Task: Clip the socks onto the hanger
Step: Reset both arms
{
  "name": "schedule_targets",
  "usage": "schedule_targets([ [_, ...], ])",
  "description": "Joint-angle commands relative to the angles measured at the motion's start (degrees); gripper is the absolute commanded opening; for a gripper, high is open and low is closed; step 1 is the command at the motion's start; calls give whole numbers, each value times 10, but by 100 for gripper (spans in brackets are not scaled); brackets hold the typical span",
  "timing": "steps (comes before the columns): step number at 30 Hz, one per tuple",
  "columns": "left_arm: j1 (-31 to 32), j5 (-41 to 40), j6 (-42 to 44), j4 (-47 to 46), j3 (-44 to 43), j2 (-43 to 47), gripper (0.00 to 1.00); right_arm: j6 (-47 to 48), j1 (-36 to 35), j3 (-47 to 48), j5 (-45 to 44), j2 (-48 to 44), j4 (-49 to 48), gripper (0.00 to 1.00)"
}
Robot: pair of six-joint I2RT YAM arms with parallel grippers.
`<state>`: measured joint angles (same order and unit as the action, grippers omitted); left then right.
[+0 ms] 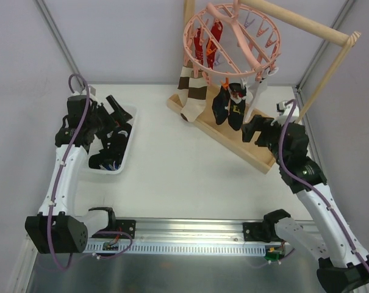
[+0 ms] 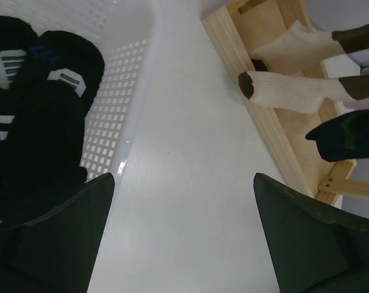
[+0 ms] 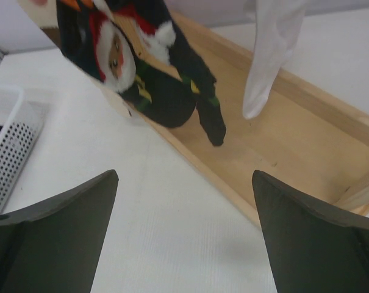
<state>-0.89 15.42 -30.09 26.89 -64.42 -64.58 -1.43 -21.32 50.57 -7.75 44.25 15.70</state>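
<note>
The pink ring hanger point(image 1: 230, 39) hangs from the wooden rod at the back. Two dark socks point(image 1: 229, 105) with a yellow mark hang from its clips; they also show in the right wrist view point(image 3: 166, 91), with a Santa pattern. More black socks point(image 1: 111, 149) lie in a white basket point(image 1: 130, 131); the left wrist view shows them point(image 2: 44, 104) with white and blue marks. My left gripper point(image 1: 120, 129) point(image 2: 183, 177) is open and empty at the basket's right side. My right gripper point(image 1: 251, 129) point(image 3: 184, 174) is open and empty, low beside the hanging dark socks.
A brown-and-white striped sock point(image 1: 193, 91), red socks point(image 1: 208, 39) and a white sock point(image 1: 257, 91) also hang from the ring. The wooden stand's tray point(image 1: 254, 152) lies under them; its rod point(image 1: 306, 24) crosses above. A metal rail point(image 1: 190, 235) runs along the near edge.
</note>
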Motion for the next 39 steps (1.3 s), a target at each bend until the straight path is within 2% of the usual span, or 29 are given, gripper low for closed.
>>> schedule_targets([
  [1, -26, 23, -10, 37, -9, 9, 99, 3, -2, 109, -56, 38, -6, 97],
  [8, -25, -64, 49, 43, 23, 50, 99, 10, 3, 254, -68, 119, 14, 97],
  [12, -25, -104, 73, 43, 40, 70, 99, 38, 2, 317, -10, 155, 5, 97],
  [16, -25, -130, 93, 43, 49, 88, 99, 44, 2, 370, -1, 195, 4, 96],
  [20, -26, -136, 109, 40, 69, 101, 99, 87, -2, 449, 43, 269, 11, 97],
  [21, -25, -136, 114, 40, 73, 102, 99, 106, -7, 473, 45, 285, 40, 98],
  [22, -25, -135, 121, 38, 77, 105, 99, 114, -10, 530, 42, 302, 60, 99],
  [25, -21, -124, 136, 37, 87, 120, 99, 117, -12, 581, 35, 343, 107, 94],
  [28, -18, -111, 147, 38, 89, 130, 99, 115, -15, 543, 61, 318, 89, 97],
  [30, -15, -85, 151, 37, 86, 135, 99, 113, -18, 486, 71, 280, 73, 100],
  [32, -11, -61, 160, 35, 88, 139, 99, 99, -19, 426, 72, 251, 68, 97],
  [39, -6, -41, 163, 28, 89, 149, 99, 56, -19, 258, 63, 121, 62, 96],
])
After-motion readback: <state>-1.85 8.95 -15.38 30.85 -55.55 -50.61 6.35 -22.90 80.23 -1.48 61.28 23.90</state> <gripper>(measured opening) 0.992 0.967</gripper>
